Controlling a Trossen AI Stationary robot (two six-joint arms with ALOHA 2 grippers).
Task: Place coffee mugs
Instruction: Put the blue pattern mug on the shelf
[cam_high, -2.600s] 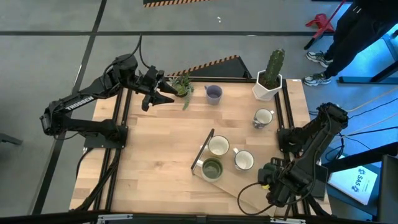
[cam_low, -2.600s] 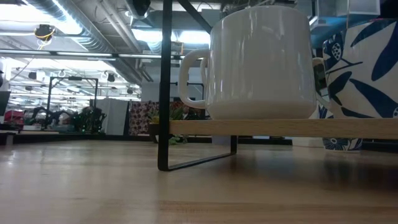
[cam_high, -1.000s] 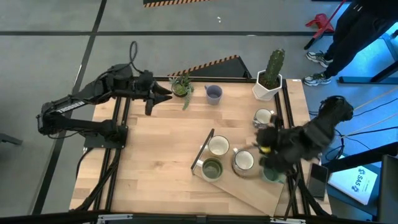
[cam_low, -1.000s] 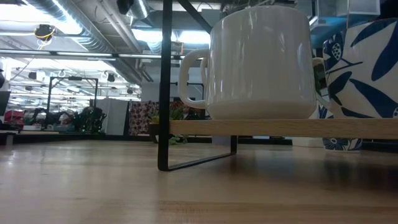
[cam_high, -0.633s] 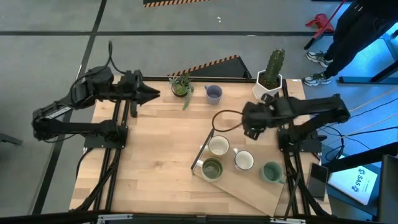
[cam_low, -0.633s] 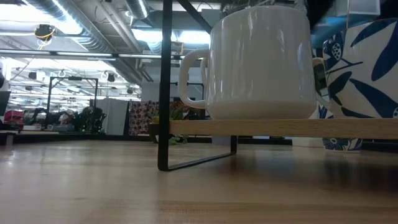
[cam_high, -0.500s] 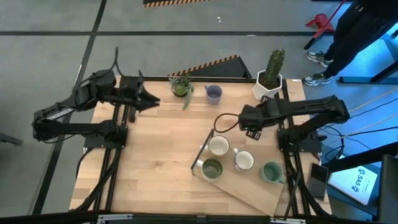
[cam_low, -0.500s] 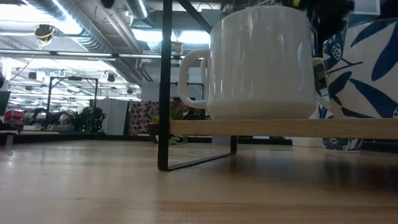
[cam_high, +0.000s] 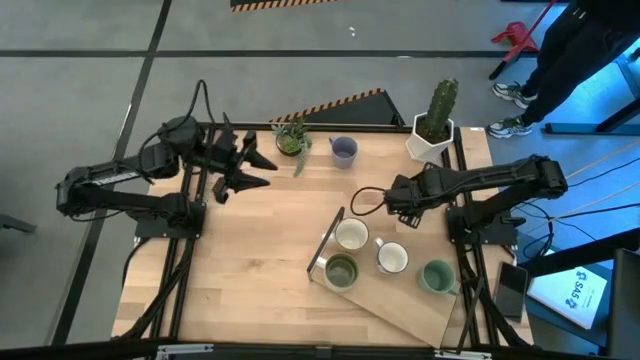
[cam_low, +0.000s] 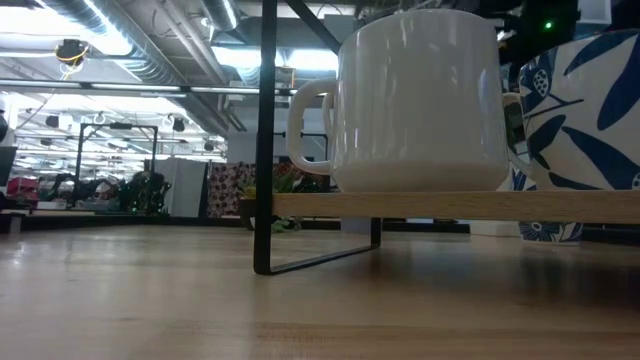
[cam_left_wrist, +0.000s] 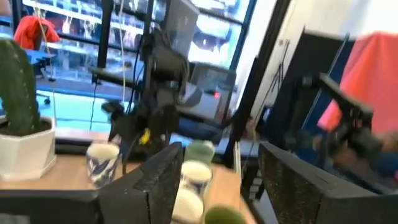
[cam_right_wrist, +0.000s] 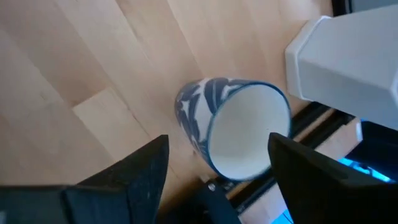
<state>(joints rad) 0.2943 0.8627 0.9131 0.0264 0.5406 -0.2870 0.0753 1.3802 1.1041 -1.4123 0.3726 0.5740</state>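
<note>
We see the right gripper (cam_high: 397, 204) hovering with fingers spread over the blue-patterned white mug (cam_right_wrist: 233, 127) beside the cactus pot (cam_high: 432, 135), three mugs on the rack (cam_high: 322, 245), a teal mug (cam_high: 437, 276) there with them, and the left gripper (cam_high: 256, 167) part open near the lavender mug (cam_high: 343, 151)

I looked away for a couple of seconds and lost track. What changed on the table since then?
The right gripper brought a teal mug to the rack's right end, released it, then swung over the blue-patterned mug. The left gripper drew back from the leafy plant. Other mugs stayed put.
</note>
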